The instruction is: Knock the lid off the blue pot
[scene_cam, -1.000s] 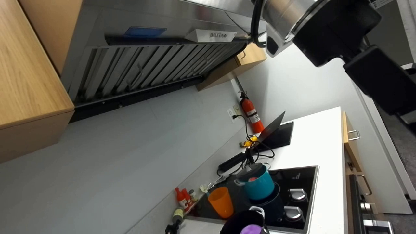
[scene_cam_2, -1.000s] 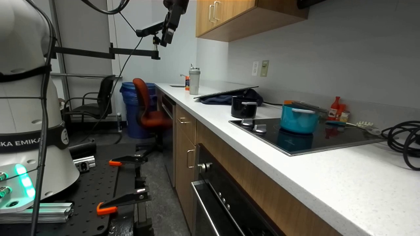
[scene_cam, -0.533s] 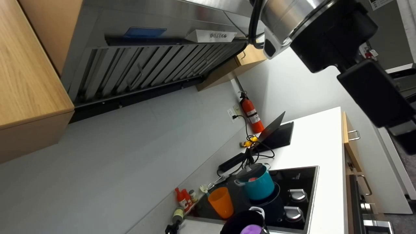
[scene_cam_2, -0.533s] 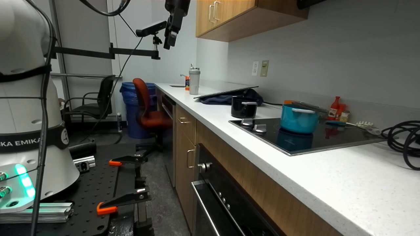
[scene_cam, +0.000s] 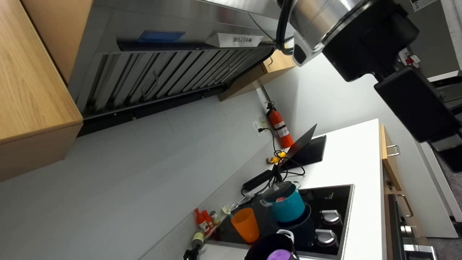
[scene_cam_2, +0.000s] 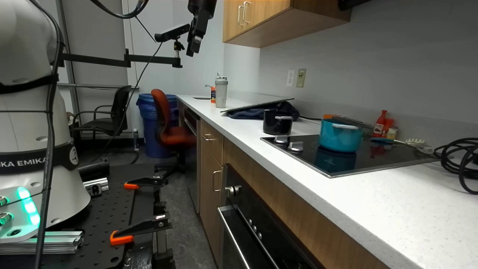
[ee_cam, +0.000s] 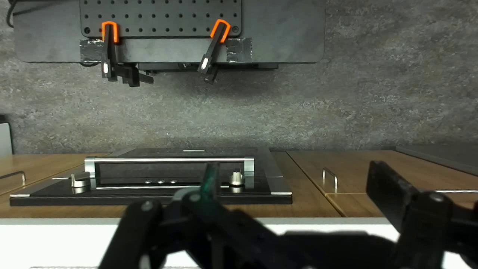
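The teal blue pot (scene_cam: 290, 208) stands on the black cooktop; it also shows in an exterior view (scene_cam_2: 340, 137). The dark round lid (scene_cam: 278, 190) lies over the pot's top, seemingly tilted, with a small reddish patch showing under its edge. In an exterior view only a dark strip of the lid (scene_cam_2: 345, 119) shows behind the rim. My gripper (ee_cam: 298, 177) is open in the wrist view, with nothing between its fingers. It hangs high and well away from the pot, in front of the counter, in an exterior view (scene_cam_2: 192, 48). The pot and lid are out of the wrist view.
An orange vessel (scene_cam: 245, 224) stands beside the blue pot. A dark pot (scene_cam: 261, 243) with a purple thing (scene_cam: 278, 255) is nearer. The range hood (scene_cam: 173, 68) hangs above. Red bottles (scene_cam_2: 380, 123) and cables (scene_cam_2: 461, 160) lie behind. Two clamps (ee_cam: 108, 48) hold the robot's table.
Between one second and half a second ago, my gripper tilted to point more downward and lowered slightly. Since then it is nearly still. The blue pot and lid have not moved.
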### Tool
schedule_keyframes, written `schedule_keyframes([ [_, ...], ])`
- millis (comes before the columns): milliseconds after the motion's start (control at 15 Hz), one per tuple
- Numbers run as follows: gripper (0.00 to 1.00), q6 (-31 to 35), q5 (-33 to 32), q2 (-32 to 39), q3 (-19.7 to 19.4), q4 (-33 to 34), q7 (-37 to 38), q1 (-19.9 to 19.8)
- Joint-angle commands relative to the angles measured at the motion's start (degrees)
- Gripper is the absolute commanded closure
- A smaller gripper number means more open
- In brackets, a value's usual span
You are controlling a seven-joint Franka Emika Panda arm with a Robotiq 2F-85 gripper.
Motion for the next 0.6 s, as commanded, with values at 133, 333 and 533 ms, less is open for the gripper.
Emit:
schedule_keyframes([
  [133,0.00,1.0,-0.6,0.0,-0.1,-0.6,1.1,0.3],
  [333,0.00,2.5,-1.3,0.1,-0.2,-1.7,2.2,-0.3],
  [533,0.00,4.7,-1.9,-0.2,-0.6,-3.0,3.7,-0.9],
])
